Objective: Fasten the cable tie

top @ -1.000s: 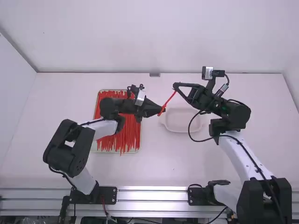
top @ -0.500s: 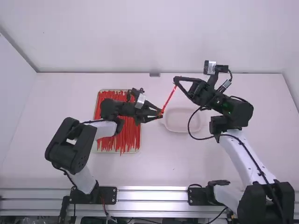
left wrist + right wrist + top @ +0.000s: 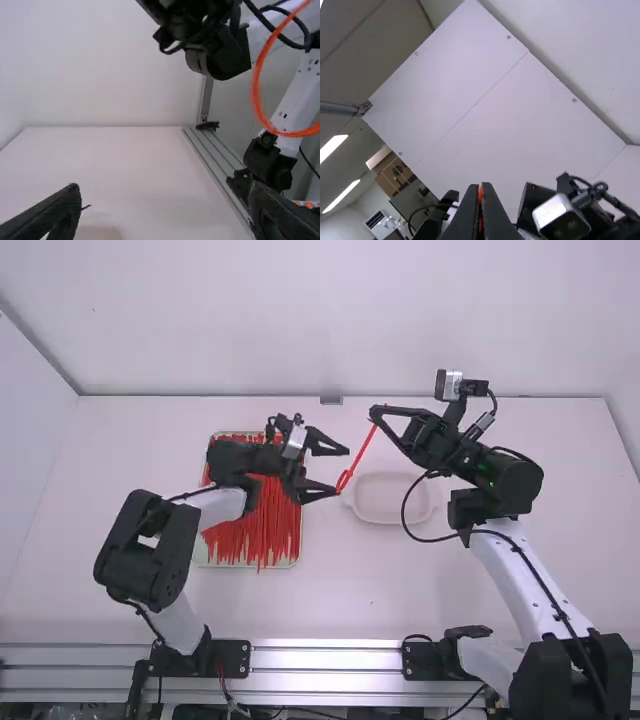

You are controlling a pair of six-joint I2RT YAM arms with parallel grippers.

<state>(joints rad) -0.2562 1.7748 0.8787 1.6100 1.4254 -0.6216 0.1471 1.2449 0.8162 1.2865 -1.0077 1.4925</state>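
Observation:
A red cable tie [image 3: 360,452] hangs slanting in the air between the two arms. My right gripper [image 3: 378,418] is shut on its upper end, and in the right wrist view the orange strip [image 3: 480,202] sits pinched between the closed fingers of the right gripper [image 3: 480,189]. My left gripper [image 3: 338,470] stands open around the tie's lower end, one finger above it and one below. The left wrist view has the tie curved into an orange loop [image 3: 270,75] in the air beyond the spread left gripper [image 3: 162,200].
A tray [image 3: 212,550] heaped with several red cable ties lies under the left arm. A shallow white dish [image 3: 390,502] rests on the table below the right gripper. Bare white table lies in front of and beside both.
My left gripper was shut on the tie's lower end and has now opened, its fingers spread apart. The right gripper rose a little with the tie's upper end.

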